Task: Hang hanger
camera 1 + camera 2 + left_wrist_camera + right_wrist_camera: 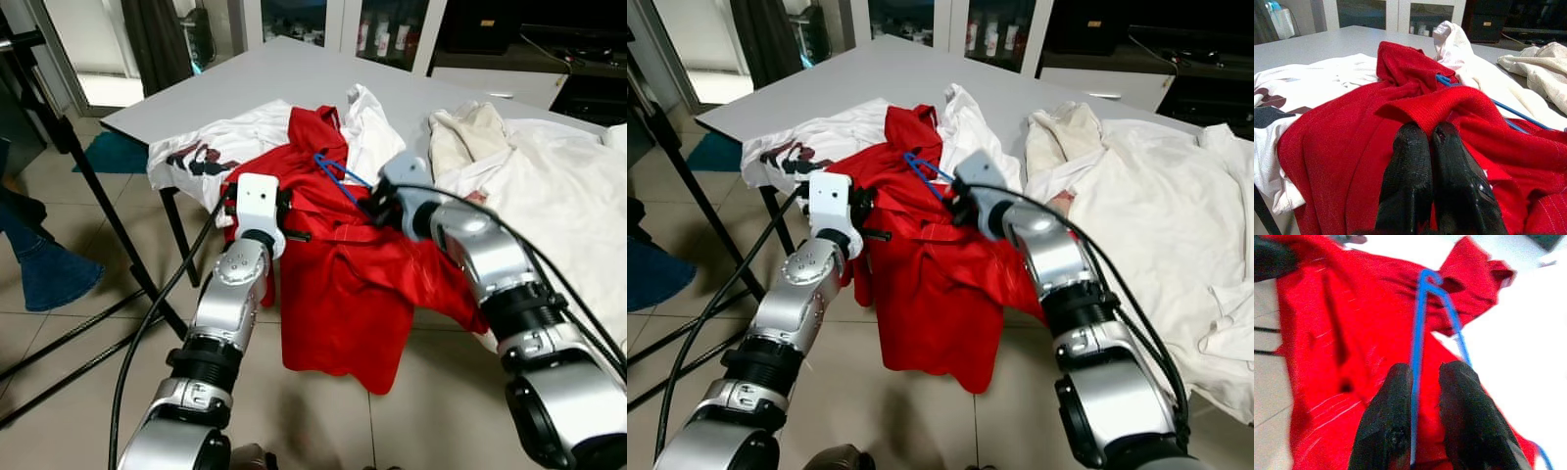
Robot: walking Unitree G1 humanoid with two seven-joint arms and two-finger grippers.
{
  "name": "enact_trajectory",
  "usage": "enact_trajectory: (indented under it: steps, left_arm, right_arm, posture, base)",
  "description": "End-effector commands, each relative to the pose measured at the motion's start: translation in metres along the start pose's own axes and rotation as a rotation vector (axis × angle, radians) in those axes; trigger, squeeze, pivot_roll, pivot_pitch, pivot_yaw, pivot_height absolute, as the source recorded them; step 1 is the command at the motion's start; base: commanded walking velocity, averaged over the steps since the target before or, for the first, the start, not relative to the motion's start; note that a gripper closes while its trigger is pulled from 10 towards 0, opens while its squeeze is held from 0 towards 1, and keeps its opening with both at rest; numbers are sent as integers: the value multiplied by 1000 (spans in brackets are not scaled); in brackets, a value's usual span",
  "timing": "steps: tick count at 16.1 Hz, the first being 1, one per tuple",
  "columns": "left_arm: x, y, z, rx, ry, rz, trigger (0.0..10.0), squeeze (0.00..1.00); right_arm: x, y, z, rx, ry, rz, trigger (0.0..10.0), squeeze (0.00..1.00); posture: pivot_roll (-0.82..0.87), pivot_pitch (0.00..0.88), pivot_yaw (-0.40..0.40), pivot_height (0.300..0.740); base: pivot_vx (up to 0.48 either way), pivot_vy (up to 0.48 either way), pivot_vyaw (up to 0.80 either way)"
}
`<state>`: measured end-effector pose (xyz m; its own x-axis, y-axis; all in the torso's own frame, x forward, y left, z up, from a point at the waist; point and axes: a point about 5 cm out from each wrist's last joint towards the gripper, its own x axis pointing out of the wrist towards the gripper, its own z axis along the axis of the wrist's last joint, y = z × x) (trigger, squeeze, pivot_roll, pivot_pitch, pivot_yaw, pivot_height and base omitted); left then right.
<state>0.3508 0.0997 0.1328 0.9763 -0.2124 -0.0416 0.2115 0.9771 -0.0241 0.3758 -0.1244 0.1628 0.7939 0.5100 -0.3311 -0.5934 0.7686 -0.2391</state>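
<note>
A red shirt (pixel 343 284) lies over the near edge of the grey table (pixel 255 78) and hangs toward the floor. A thin blue hanger (pixel 338 178) rests on it, one end corner near the collar. My right gripper (pixel 1418 374) is partly open around the blue hanger (pixel 1418 342), one wire arm running between its black fingers (pixel 1388 421). My left gripper (pixel 1430 134) is shut on a fold of the red shirt (pixel 1435 105) at the garment's left side, near the table edge.
White garments (pixel 549 186) cover the table's right half, and a white printed shirt (pixel 211 147) lies left of the red one. Black tripod legs (pixel 88 176) stand on the tiled floor at left. A person's leg in jeans (pixel 39 259) is at far left.
</note>
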Motion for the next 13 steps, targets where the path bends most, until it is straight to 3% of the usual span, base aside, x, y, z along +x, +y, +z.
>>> enact_trajectory:
  steps: [1,2,3,4,5,7,13]
  left_arm:
    - [0,0,2,2,-13,5,10000,0]
    - [0,-1,2,2,-13,4,10000,0]
    - [1,-1,2,2,-13,3,10000,0]
    - [1,-1,2,2,-13,2,10000,0]
    - [1,-1,3,3,-12,0,10000,0]
    - [1,-2,3,4,-13,-1,10000,0]
    - [-2,3,1,5,-12,17,10000,0]
  right_arm:
    - [3,-1,6,-15,-15,-37,10000,0]
    - [8,2,6,-19,-17,-68,10000,0]
    - [13,5,6,-23,-16,-86,10000,345]
    - [20,12,5,-29,-18,-114,10000,851]
    - [27,18,5,-43,-18,-138,10000,918]
    - [36,26,6,-72,-2,-172,10000,890]
    - [40,22,-4,-129,74,-321,10000,886]
  posture:
    - [109,0,-4,740]
    - [109,0,-4,740]
    - [109,0,-3,740]
    - [110,0,-3,740]
    - [109,0,-1,740]
    - [121,0,-3,740]
    - [139,0,-11,740]
  base:
    - [0,0,0]
    - [0,0,0]
    - [0,0,0]
    - [0,0,0]
    - [0,0,0]
    - [0,0,0]
    - [0,0,0]
